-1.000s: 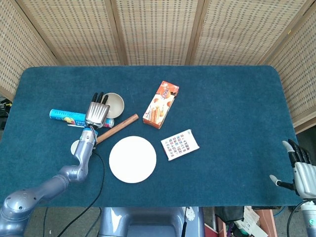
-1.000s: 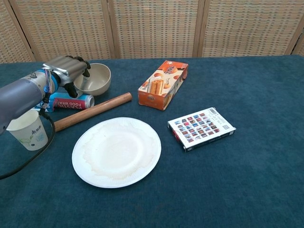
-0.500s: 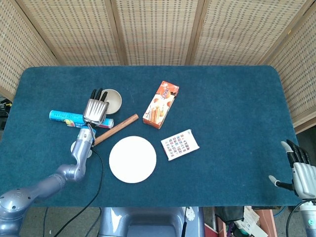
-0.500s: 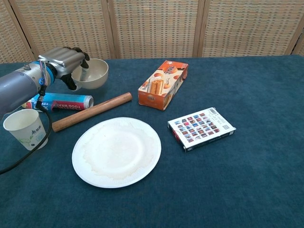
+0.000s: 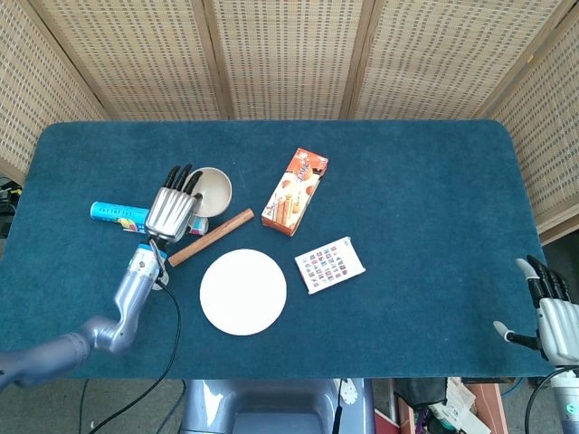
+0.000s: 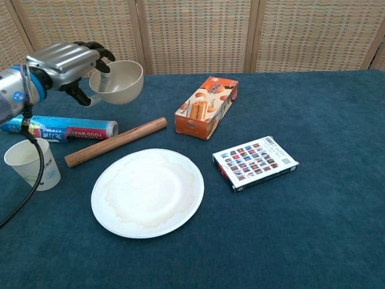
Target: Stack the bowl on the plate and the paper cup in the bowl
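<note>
My left hand [image 6: 63,63] [image 5: 172,212] grips the rim of the beige bowl [image 6: 120,81] [image 5: 213,189] and holds it lifted above the table, tilted, at the back left. The white paper plate [image 6: 147,191] [image 5: 242,291] lies flat in front of it, near the table's front. A paper cup [image 6: 31,162] stands upright at the left edge, mostly hidden by my arm in the head view. My right hand [image 5: 550,307] hangs off the table's front right corner, fingers spread, holding nothing.
A wooden rolling pin [image 6: 115,141] and a blue food wrap tube [image 6: 60,129] lie between bowl and plate. An orange snack box [image 6: 206,107] and a patterned card box [image 6: 255,161] sit to the right of the plate. A wicker screen [image 6: 192,36] closes off the back.
My left hand has raised the bowl off the table and carried it slightly right. The right hand has stayed put.
</note>
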Tool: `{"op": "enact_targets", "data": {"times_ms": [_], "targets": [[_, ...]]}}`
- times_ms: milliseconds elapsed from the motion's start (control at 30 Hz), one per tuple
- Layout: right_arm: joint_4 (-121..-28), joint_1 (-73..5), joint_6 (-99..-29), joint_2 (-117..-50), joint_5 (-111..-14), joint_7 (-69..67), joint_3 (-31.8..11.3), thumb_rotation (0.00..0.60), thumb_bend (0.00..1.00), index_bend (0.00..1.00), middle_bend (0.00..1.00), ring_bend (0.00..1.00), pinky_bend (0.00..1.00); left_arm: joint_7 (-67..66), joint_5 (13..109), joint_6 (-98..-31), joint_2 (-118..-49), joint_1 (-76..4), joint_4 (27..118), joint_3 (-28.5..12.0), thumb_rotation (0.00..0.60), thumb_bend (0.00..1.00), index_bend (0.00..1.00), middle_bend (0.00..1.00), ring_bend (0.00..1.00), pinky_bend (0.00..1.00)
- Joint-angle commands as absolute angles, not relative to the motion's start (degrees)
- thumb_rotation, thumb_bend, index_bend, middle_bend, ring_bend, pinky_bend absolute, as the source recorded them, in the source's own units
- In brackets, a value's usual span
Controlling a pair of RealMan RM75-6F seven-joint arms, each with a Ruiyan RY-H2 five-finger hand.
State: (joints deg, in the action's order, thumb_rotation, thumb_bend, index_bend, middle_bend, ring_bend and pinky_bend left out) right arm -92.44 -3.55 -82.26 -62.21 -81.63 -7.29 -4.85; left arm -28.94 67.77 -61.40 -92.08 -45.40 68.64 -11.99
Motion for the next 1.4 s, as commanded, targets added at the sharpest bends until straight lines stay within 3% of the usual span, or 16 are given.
{"op": "enact_targets", "data": {"times_ms": [33, 267, 500, 1400], "targets": [[-92.76, -3.41, -82.65, -62.06, -81.81, -7.1, -4.91, 0.6, 0.15, 0.0, 0.0, 0.0, 0.0, -26.96, 73.43, -66.42, -85.85, -40.78, 78.03, -7.59, 0.6, 0.38, 0.62, 0.14, 0.0, 0.07], [-93.23, -2.96, -83.57, -61.78, -82.2, -7.04, -4.85, 0.6, 0.15, 0.0, 0.0, 0.0, 0.0, -26.23, 78.71, -68.67, -80.71, -37.04, 87.61, -2.73, 0.6, 0.38, 0.62, 0.14, 0.0, 0.07], [-94.15, -2.84, -84.06, -61.46, -82.77, -6.6, -4.78, 0.6, 0.15, 0.0, 0.0, 0.0, 0.0, -27.01, 81.4, -68.49, -79.72, -35.86, 90.83, -0.59, 0.6, 0.38, 0.62, 0.14, 0.0, 0.07], [-94.31, -1.79, -86.15, -60.58, -84.09, -8.99, -4.75, 0.6, 0.15, 0.0, 0.0, 0.0, 0.0, -37.83, 81.49, -62.79, -87.21, -35.72, 93.7, 1.16, 0.6, 0.38, 0.62, 0.14, 0.0, 0.07]]}}
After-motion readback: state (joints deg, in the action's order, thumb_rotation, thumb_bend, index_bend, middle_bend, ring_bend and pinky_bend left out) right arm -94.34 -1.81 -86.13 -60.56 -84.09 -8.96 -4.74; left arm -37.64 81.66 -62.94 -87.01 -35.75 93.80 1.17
